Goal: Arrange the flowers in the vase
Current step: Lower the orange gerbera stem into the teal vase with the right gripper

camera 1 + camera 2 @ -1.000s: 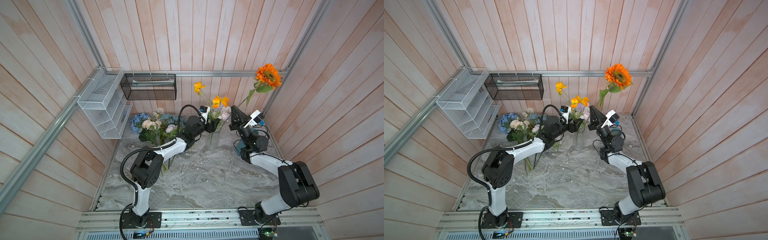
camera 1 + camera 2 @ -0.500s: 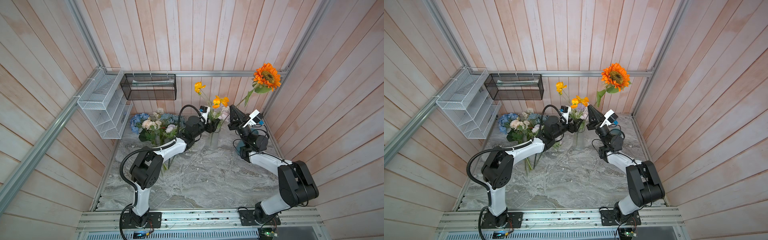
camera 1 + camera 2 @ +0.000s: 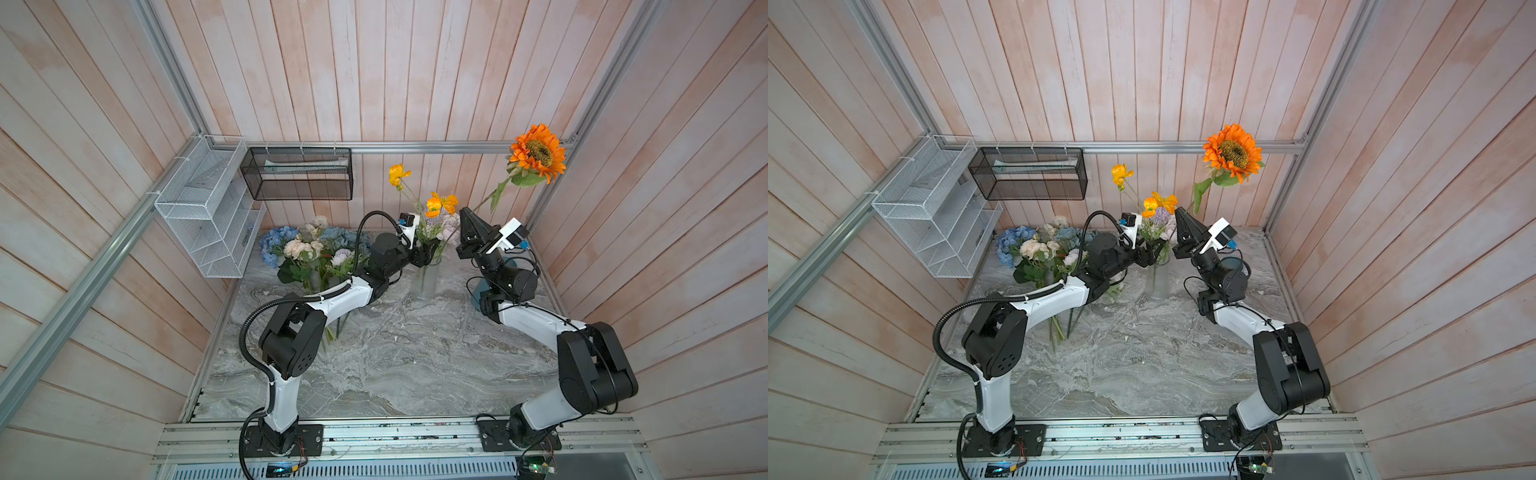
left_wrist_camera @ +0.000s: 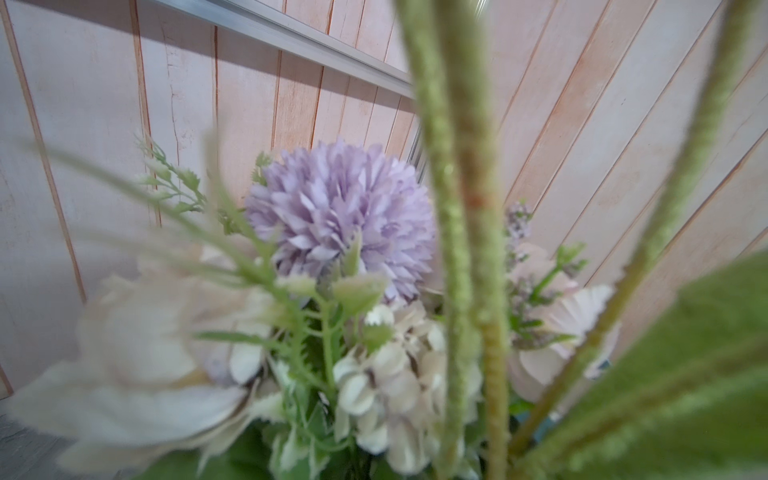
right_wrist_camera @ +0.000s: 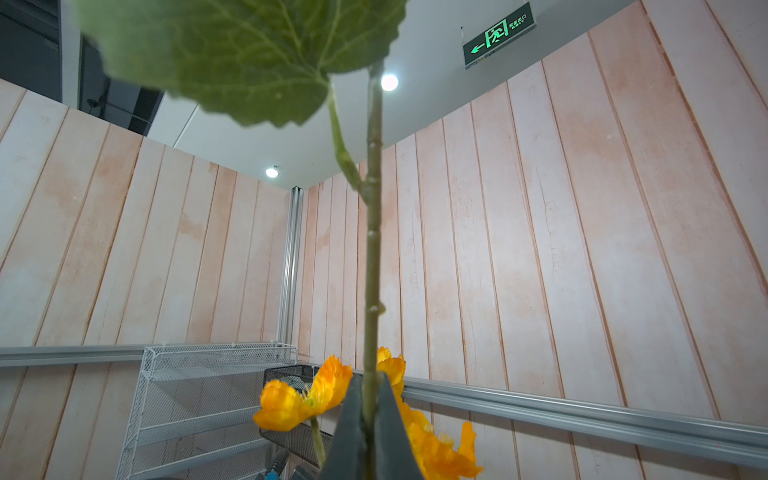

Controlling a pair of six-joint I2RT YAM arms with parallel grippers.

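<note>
Flowers (image 3: 436,226), artificial, long green stems; three lots, each placed from the vase (image 3: 424,279).

Surface: grey-white marbled tabletop (image 3: 395,357); the clear vase stands upright toward its back edge.

Room: pale pink plank walls on three sides, with aluminium rails. A white wire rack (image 3: 208,216) and a black mesh basket (image 3: 297,174) hang well left of the vase.

Lot one, in the vase: orange poppies (image 3: 440,203) rise highest. Below them are a lilac pompon bloom (image 4: 340,220), cream petals and small green sprigs, partly blurred in the left wrist view.

Lot two, left of the vase: loose bunch (image 3: 316,253) lying on the tabletop, with blue hydrangeas and cream and peach roses.

Lot three, above and right of the vase: one orange sunflower (image 3: 539,153) with a dark centre and a broad leaf under the head. Its stem slants down toward the vase.

Right gripper (image 3: 464,212): just right of the vase's blooms, clenched on the sunflower's stem; the right wrist view shows the stem pinched between both fingers (image 5: 353,415).

Left gripper (image 3: 430,254): at the vase mouth among the stems. Whether its jaws are released or grasping cannot be told.
</note>
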